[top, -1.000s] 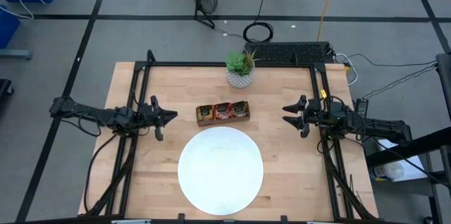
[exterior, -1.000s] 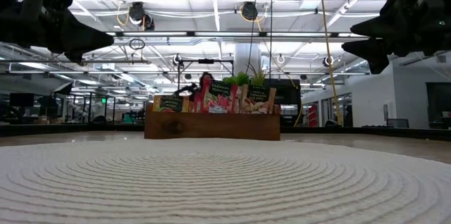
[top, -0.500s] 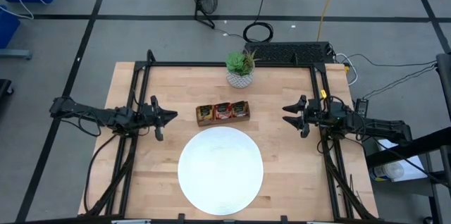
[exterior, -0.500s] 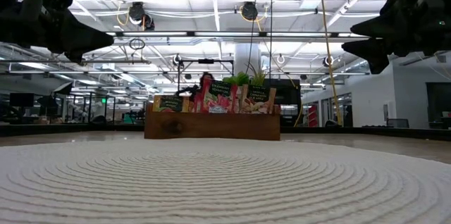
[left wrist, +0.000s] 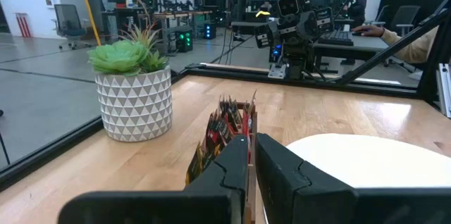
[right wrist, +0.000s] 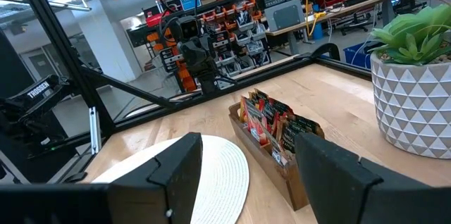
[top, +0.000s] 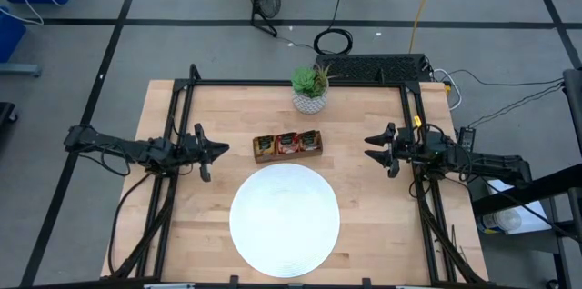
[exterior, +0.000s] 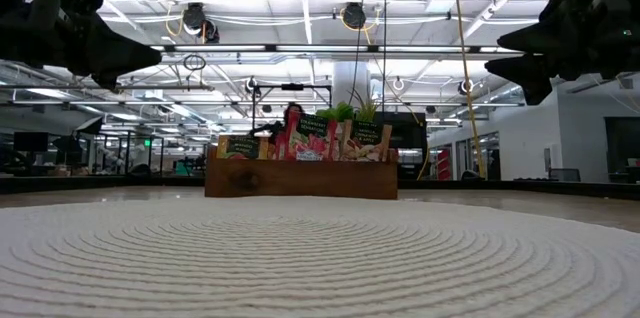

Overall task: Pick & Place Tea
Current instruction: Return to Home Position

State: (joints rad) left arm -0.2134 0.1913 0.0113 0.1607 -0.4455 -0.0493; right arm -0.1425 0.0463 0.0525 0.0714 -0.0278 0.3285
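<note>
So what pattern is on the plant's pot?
The pot is white with grey triangles all over. It shows best in the left wrist view.

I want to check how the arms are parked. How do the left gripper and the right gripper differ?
The left gripper has its fingers shut together; the right gripper has its fingers partly open. The left gripper hangs over the left side of the table; the right gripper hangs over its right side. Both are empty and point inward at the wooden tray holding the tea.
</note>
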